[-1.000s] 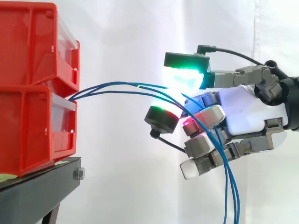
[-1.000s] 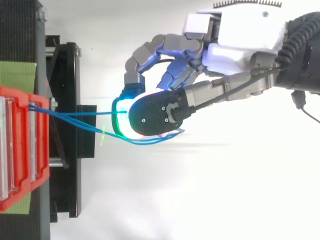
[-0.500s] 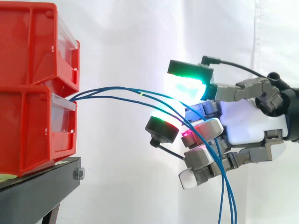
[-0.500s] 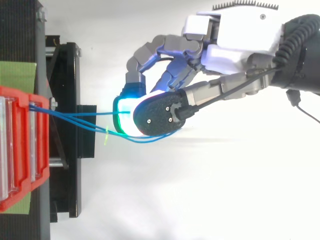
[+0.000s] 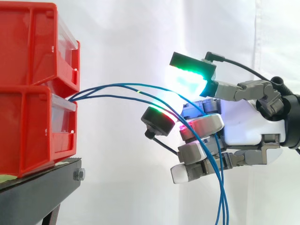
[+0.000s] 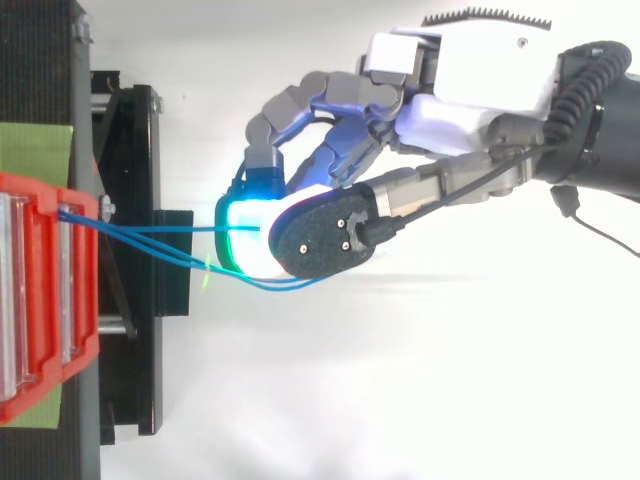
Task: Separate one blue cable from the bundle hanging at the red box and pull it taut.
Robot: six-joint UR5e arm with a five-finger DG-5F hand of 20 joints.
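Several thin blue cables [image 5: 117, 87] leave the gap between the two stacked red bins [image 5: 33, 93] and arc right to my hand [image 5: 243, 124], then hang down past its lower fingers. The hand is closed on one cable: a green-glowing upper fingertip [image 5: 190, 77] and the pad [image 5: 157, 122] below pinch it between them, the other cables running past without being pinched. From above, one cable [image 6: 150, 229] runs straight in between the pads. The other cables sag lower and loop round under the thumb [image 6: 330, 235].
The bins [image 6: 40, 290] sit on a black stand [image 5: 37, 192] at the left. A small yellow-green mark [image 5: 139, 88] sits on one cable. A white curtain hangs behind.
The hand has shifted slightly left toward the bins and its lower fingers have reached further left. The upper pad has tilted, and the hanging cable ends have swung left.
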